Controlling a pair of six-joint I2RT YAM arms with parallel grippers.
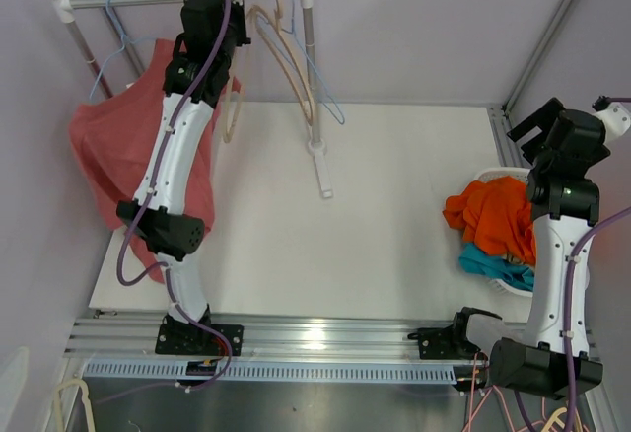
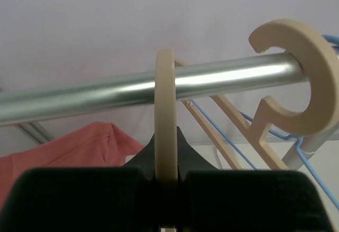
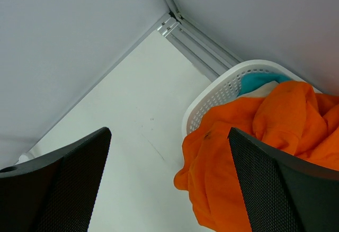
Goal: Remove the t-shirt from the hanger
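Left gripper (image 2: 166, 178): pressed shut, pinching the hook of a beige hanger (image 2: 165, 110), seen edge-on at centre of the left wrist view. The hook sits over the metal rail (image 2: 79, 97), which crosses that frame left to right. A 2nd beige hanger (image 2: 296, 83) hooks the rail at upper right, just beside thin blue hanger wires (image 2: 239, 118).

The red t-shirt (image 1: 118, 146) hangs at the upper left of the top view, below the rail and partly behind the left arm. It droops past the table's left edge. A blue wire hanger (image 1: 110, 52) on the rail runs down to the shirt's top edge. Cannot tell which hanger carries the shirt.

Right gripper (image 3: 168, 136): fingers spread wide, nothing between them, held above the table (image 1: 394, 205) at the right side of the top view. Below it, a white basket (image 3: 222, 91) holds an orange garment (image 3: 265, 136) spilling over the rim and a teal garment (image 3: 257, 78) at the back. The right arm is well apart from the rack.
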